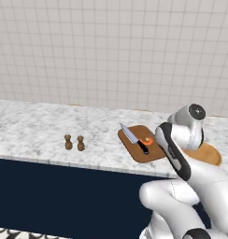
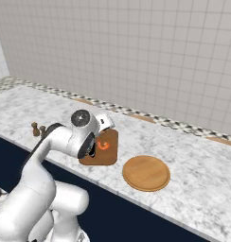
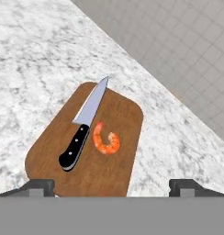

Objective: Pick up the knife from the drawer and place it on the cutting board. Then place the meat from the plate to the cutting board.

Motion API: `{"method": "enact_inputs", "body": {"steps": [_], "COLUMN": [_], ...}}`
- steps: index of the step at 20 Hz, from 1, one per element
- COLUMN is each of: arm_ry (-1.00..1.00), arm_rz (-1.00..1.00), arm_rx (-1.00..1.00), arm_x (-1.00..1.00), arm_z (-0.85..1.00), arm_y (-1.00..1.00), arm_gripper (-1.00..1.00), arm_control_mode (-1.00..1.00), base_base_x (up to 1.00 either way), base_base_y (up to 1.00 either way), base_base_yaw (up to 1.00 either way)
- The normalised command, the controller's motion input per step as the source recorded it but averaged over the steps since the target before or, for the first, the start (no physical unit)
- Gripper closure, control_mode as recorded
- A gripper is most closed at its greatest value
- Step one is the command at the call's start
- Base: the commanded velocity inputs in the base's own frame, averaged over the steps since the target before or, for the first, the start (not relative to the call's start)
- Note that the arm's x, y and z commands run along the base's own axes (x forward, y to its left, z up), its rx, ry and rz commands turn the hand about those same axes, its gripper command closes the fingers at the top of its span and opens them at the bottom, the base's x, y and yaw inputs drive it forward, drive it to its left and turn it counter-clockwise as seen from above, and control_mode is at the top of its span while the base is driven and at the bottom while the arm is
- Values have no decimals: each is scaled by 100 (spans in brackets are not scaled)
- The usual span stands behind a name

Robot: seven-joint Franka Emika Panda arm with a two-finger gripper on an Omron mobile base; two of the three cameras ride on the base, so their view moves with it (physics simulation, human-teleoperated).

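**Inspector:** While the arm stands over the counter, the cutting board (image 3: 86,151) lies flat on the white marbled counter (image 1: 32,126), near its front edge. On it rests the knife (image 3: 84,131), blade pointing toward the tiled wall (image 1: 111,46), black handle toward the near edge.

**Clerk:** And the meat?

**Inspector:** The meat (image 3: 106,141), a small orange-red curl, lies on the board just right of the knife, beside the handle; whether the two touch I cannot tell. Neither is held.

**Clerk:** State of the gripper?

**Inspector:** The gripper (image 3: 113,187) hovers above the near edge of the board. Its two dark tips stand wide apart at the bottom of the hand view, with nothing between them.

**Clerk:** What else is on the counter?

**Inspector:** The plate (image 2: 146,173) sits to the right of the board, close to it but apart, and its surface is bare. Two small brown shakers (image 1: 74,143) stand side by side well to the left of the board. Navy cabinet fronts (image 1: 50,196) run below the counter edge.

**Clerk:** Any obstruction?

**Inspector:** In the left base view the arm's upper link covers the board's right corner and part of the plate. In the right base view the wrist hides the left part of the board and most of the knife; the meat shows beside it.
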Motion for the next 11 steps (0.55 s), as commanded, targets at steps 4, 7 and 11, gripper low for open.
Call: {"method": "enact_inputs", "body": {"steps": [4,7,11], "arm_ry": [-15,-1,1], "arm_rz": [0,0,0], "arm_rx": [-5,-8,-8], "arm_x": [-27,-4,0], "arm_z": [65,62,52], "arm_y": [27,38,39], "arm_gripper": [-100,-100,-100], "arm_control_mode": [-100,-100,-100], "base_base_x": [0,0,0], "base_base_y": [0,0,0], "base_base_yaw": [0,0,0]}}
